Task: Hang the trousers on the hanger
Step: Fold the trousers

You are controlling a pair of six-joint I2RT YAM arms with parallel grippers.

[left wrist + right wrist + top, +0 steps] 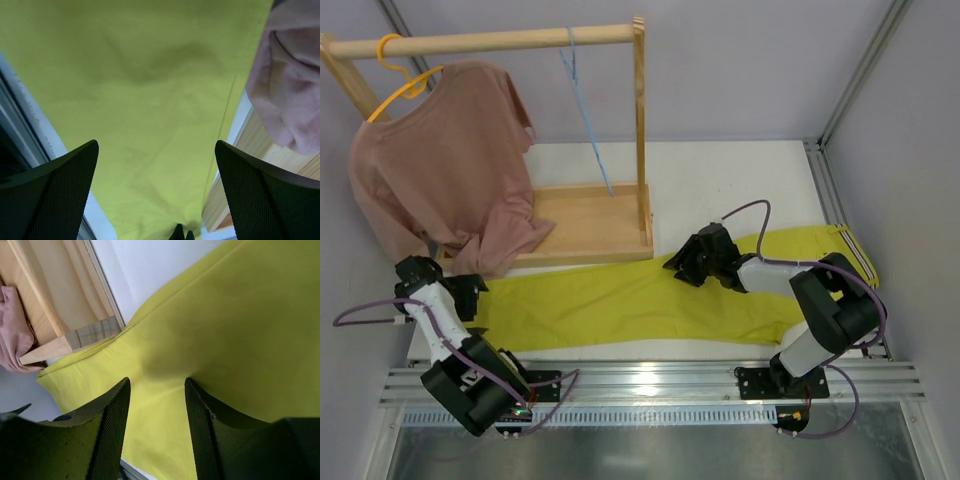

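The yellow-green trousers (620, 300) lie flat and stretched out across the white table, with the waist end at the right. The thin light-blue hanger (588, 120) hangs bare from the wooden rod, above and behind the trousers. My left gripper (473, 292) hovers over the trousers' left end, its jaws wide open (156, 146) above the cloth (140, 75) and holding nothing. My right gripper (682, 268) is at the trousers' middle, near the rack's base corner. Its jaws are partly open (157, 385), tips pressed onto the cloth (240, 315), which creases a little between them.
A wooden rack with a tray-like base (590, 225) stands behind the trousers. A dusty-pink T-shirt (450, 170) hangs on a yellow hanger (400, 85) at its left and drapes onto the base. Metal rails line the table's near and right edges.
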